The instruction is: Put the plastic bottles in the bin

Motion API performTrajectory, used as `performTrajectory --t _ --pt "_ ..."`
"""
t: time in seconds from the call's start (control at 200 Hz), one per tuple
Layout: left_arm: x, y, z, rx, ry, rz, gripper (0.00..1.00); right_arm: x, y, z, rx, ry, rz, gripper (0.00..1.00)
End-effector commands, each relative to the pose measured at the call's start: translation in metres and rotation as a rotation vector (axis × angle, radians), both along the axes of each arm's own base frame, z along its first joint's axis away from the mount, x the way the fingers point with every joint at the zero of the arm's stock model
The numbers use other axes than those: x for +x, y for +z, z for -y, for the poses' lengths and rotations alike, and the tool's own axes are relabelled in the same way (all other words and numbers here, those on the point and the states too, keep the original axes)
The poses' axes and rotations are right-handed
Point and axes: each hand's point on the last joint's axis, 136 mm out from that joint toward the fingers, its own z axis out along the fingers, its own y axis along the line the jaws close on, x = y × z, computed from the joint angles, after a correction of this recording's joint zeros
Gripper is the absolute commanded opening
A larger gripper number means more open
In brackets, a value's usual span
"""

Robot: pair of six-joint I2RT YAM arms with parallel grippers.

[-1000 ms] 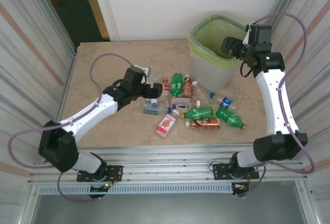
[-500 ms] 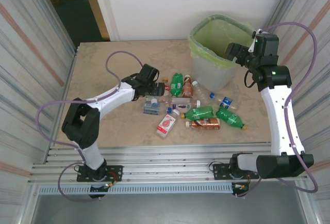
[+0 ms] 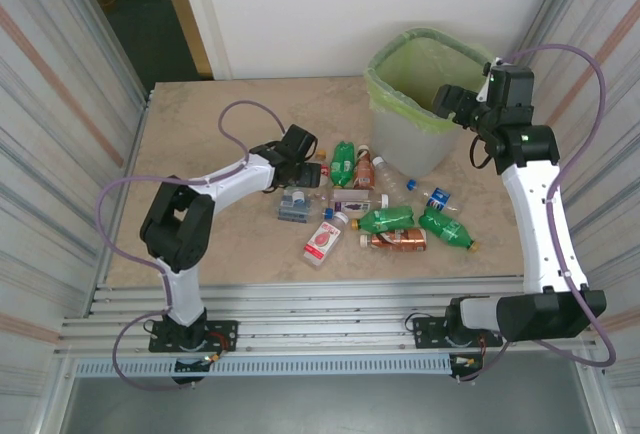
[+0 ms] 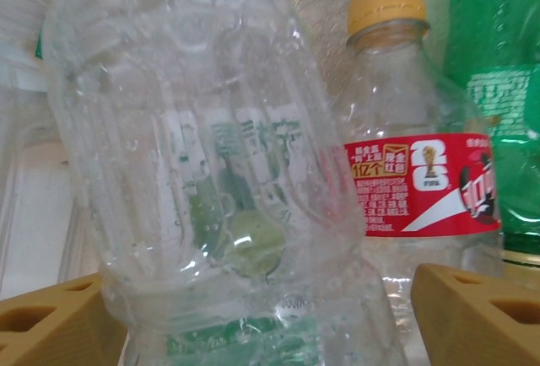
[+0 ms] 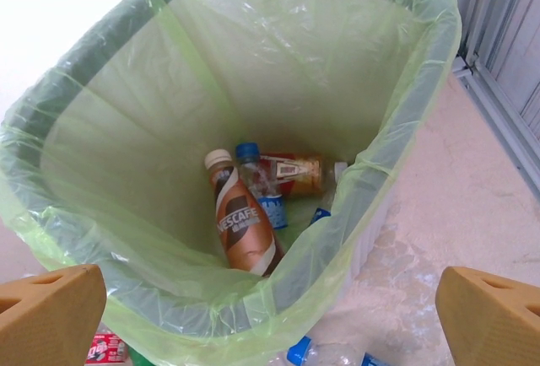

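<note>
Reaching farther than a second ago, my left end effector (image 3: 308,166) straddles a clear bottle (image 4: 219,172) among the plastic bottles (image 3: 385,219) beside the bin (image 3: 405,139), released, not yet gripping. Right end effector (image 3: 452,102) hangs released above the bin. A few are binned; about ten are left on the desk (image 3: 200,124).

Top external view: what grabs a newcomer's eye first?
The green-lined bin at the far right, a few bottles already inside, the right arm's fingers open above it. Mid-table lies a scatter of plastic bottles; the left arm's fingers straddle a clear bottle.
</note>
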Motion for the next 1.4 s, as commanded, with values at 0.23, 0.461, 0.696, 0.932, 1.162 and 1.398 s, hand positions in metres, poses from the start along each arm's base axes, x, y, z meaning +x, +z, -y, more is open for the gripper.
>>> performTrajectory --t 0.23,0.461,0.696,0.932,1.162,1.398 --pt "0.001 0.006 -0.002 0.007 0.029 0.003 0.69 0.007 -0.005 -0.007 0.037 0.01 0.001 0.98" --pt "-0.005 0.021 -0.004 -0.018 0.025 0.029 0.59 0.006 -0.003 -0.01 0.047 0.018 0.008 0.98" --pt "-0.015 0.058 -0.004 -0.109 0.001 0.1 0.57 0.001 0.004 -0.021 0.089 0.052 0.027 0.98" --pt "-0.03 0.108 0.005 -0.267 -0.073 0.225 0.54 -0.004 0.016 -0.059 0.204 0.184 0.058 0.98" --pt "-0.047 0.159 0.019 -0.455 -0.193 0.362 0.54 -0.008 0.021 -0.133 0.361 0.469 0.057 0.98" --pt "-0.064 0.198 0.033 -0.624 -0.341 0.464 0.53 -0.017 0.013 -0.209 0.435 0.742 0.009 0.98"
